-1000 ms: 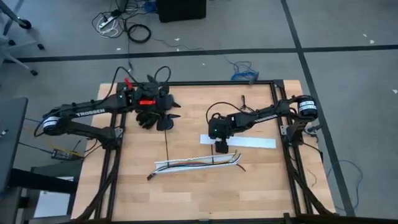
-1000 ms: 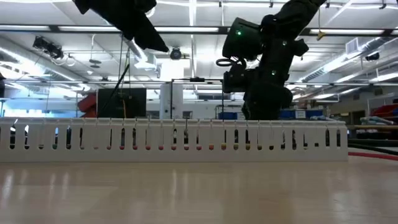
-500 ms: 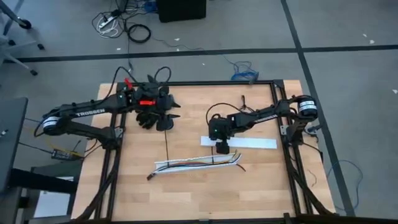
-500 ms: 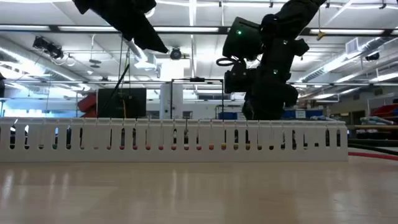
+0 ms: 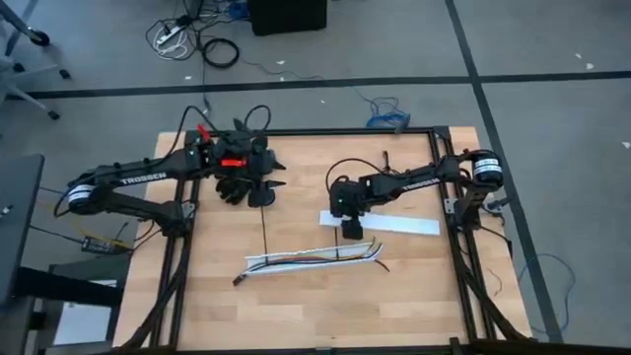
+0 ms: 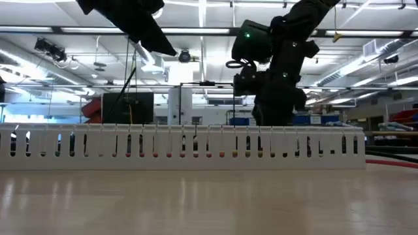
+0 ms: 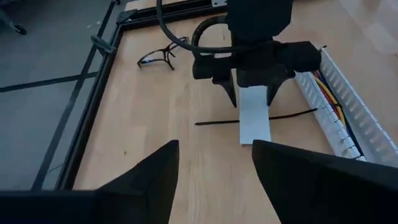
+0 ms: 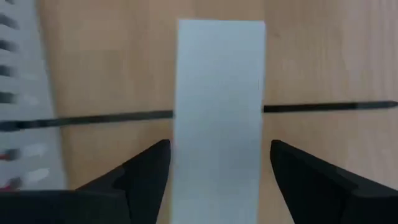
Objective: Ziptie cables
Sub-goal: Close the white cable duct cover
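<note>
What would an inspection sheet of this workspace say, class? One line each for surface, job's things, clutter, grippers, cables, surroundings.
Surface: wooden table in a black frame.
Job's things: ziptie lies flat, passing under the white strip; wires lie in the slotted channel.
Clutter: black eyeglasses near the table's edge.
Grippers: right gripper open, astride the white strip; left gripper open, near the back edge.
Cables: cords on the floor.
Surroundings: grey floor, a workshop behind.

You're in a robotics lab or workshop, wooden desk (image 5: 296, 306) in a black metal frame (image 5: 177, 266), grey floor with dark taped lines (image 5: 296, 83), loose cords (image 5: 182, 39) lying about, fluorescent ceiling lights (image 6: 196, 29), equipment racks (image 6: 127, 108) behind.
</note>
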Motion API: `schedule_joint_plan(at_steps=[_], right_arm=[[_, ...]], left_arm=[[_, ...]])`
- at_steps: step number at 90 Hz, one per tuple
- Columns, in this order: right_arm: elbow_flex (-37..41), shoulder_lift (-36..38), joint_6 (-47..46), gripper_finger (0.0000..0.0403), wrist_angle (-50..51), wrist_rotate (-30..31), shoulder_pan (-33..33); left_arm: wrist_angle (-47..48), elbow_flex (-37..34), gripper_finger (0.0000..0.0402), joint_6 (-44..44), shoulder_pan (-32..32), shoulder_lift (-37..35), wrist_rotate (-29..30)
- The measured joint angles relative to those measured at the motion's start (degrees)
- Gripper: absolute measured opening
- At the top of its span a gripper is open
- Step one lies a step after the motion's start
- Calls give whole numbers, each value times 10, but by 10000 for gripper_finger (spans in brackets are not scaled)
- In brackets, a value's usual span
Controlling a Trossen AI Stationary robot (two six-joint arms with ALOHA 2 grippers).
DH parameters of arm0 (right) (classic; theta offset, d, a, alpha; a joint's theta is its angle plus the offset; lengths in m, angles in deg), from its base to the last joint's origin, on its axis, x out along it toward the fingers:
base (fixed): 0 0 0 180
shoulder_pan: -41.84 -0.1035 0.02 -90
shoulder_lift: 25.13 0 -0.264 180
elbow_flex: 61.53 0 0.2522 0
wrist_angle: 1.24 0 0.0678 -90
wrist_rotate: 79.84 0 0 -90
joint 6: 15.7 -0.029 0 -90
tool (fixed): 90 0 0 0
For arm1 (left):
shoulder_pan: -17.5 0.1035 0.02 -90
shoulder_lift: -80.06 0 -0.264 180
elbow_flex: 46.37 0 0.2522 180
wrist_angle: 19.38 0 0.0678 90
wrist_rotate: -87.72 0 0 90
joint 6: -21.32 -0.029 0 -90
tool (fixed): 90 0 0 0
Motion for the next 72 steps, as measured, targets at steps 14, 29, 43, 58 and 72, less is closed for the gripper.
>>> schedule_joint_plan(at_steps=[14,29,43,58,72], right_arm=[[0,0,-16,272,13,-14,-1],[0,-3,-19,271,21,8,-1],[6,-3,-22,278,13,15,-1],[24,-3,-36,287,7,14,-1],[41,-1,-46,288,-19,16,-1]], left_arm=[[0,0,198,0,0,0,3],[1,0,198,-1,0,0,3],[5,0,198,-2,0,0,3],[5,0,198,-2,0,0,3],[5,0,198,-2,0,0,3]])
